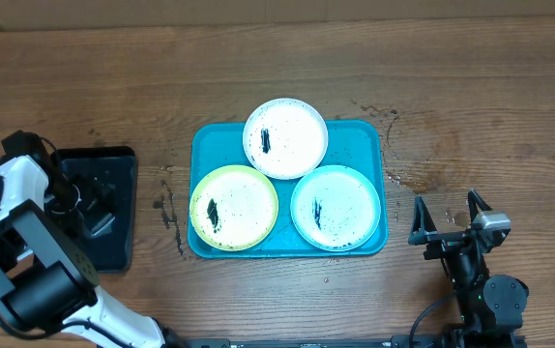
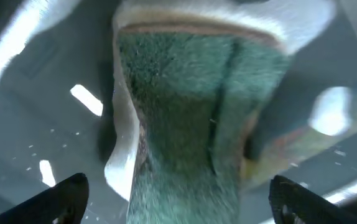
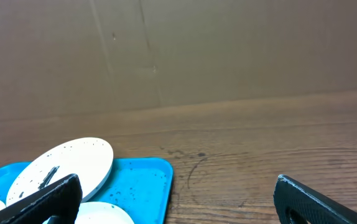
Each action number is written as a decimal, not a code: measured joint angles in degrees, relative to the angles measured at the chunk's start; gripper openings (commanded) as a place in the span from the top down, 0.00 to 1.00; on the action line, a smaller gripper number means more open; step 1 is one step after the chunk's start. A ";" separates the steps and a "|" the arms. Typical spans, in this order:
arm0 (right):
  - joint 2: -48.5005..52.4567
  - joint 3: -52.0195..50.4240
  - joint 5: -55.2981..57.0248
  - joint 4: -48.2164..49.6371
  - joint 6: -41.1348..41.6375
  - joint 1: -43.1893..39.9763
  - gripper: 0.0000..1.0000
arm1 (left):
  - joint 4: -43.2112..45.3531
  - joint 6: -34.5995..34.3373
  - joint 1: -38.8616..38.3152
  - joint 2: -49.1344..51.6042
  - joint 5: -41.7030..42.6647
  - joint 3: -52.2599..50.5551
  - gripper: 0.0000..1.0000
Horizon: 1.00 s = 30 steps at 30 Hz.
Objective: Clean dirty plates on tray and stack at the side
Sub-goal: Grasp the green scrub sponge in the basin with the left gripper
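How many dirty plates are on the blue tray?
3. One white round plate sits at the far edge of the turquoise plastic tray, a yellow-green round plate is near-left, and a second white round plate is near-right. None looks hidden.

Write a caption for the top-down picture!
Three smeared plates sit on the turquoise tray, a black tray beside it.

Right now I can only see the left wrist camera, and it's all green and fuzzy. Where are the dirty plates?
Observer: On the blue tray, to the right of your left gripper. There are three.
Operator: Are they all dirty?
Observer: Yes. The back white plate, front white plate and yellow-green plate are all smeared with black.
Operator: What's my other gripper doing?
Observer: The right gripper is open and empty, beside the tray's right edge.
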 measured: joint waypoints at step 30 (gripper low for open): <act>0.00 0.00 0.00 -0.02 0.02 0.00 0.00 | 1.62 1.25 0.22 4.04 0.81 1.57 0.00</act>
